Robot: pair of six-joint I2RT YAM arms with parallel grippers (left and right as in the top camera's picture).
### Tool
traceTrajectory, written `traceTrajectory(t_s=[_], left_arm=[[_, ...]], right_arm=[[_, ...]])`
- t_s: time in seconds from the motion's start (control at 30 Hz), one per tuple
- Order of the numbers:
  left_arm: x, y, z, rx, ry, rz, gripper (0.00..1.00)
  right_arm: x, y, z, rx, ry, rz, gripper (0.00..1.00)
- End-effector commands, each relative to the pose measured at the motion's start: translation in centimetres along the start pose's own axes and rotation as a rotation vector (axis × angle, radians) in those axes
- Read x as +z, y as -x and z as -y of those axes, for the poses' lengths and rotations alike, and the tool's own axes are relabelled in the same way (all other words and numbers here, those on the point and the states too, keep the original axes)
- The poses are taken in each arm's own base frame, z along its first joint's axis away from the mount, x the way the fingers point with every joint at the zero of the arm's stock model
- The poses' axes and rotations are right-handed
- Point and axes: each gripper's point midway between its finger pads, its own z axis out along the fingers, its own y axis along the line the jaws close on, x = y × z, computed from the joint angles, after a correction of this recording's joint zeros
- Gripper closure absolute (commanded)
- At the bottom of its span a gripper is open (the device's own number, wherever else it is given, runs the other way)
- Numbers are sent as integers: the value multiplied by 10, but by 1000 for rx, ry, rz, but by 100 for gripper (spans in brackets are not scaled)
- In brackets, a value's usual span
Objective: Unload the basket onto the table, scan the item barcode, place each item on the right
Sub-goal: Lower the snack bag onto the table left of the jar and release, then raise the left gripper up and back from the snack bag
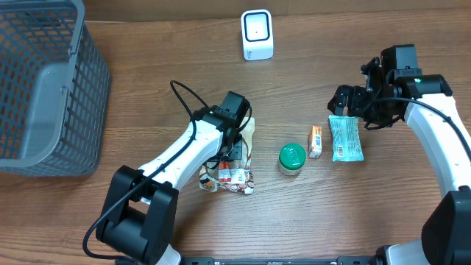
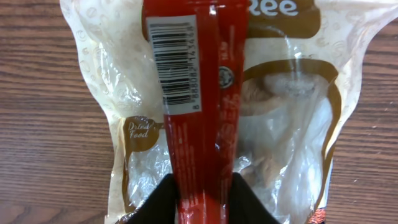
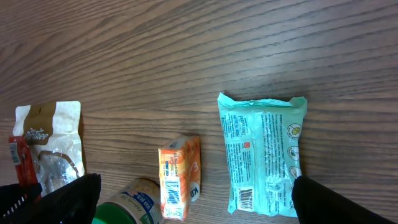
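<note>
Left tool pinches the red packet by its lower end, probably to keep the barcode uncovered, mid-frame above a clear bag. The scanner stands top centre. Right tool is spread wide.

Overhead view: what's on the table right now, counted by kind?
Packets: 3 (clear pouch, red stick pack, teal packet)
Boxes: 1 (orange box)
Jars: 1 (green-lidded jar)
Scanners: 1 (white scanner)
Baskets: 1 (grey basket)
Total: 7
</note>
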Motion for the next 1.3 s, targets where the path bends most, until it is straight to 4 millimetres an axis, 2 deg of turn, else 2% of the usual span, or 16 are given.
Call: traceTrajectory(t_s=[0.0, 0.13, 0.3, 0.57, 0.73, 0.77, 0.83, 0.9, 0.97, 1.27], left_arm=[[-2, 6, 0, 15, 7, 15, 74], [-2, 5, 1, 15, -2, 8, 57], [-9, 7, 4, 13, -25, 5, 53], [-61, 37, 9, -3, -54, 75, 48], [-86, 55, 6, -60, -73, 115, 46], [-89, 58, 4, -86, -80, 115, 45], [-93, 62, -1, -135, -108, 104, 25], [-94, 64, -4, -165, -152, 85, 14], [-92, 65, -12, -197, -174, 66, 13], [-85, 74, -71, -342, -137, 51, 9]], right_arm=[[-7, 4, -6, -12, 13, 26, 0], [-7, 4, -6, -12, 13, 26, 0], [-7, 4, -6, -12, 13, 26, 0], [-7, 4, -6, -12, 13, 26, 0], [-7, 4, -6, -12, 13, 26, 0], [-7, 4, -6, -12, 13, 26, 0], [-7, 4, -6, -12, 13, 26, 0], [-7, 4, -6, -12, 13, 26, 0], [-7, 4, -6, -12, 13, 26, 0], [-7, 4, -6, -12, 13, 26, 0]])
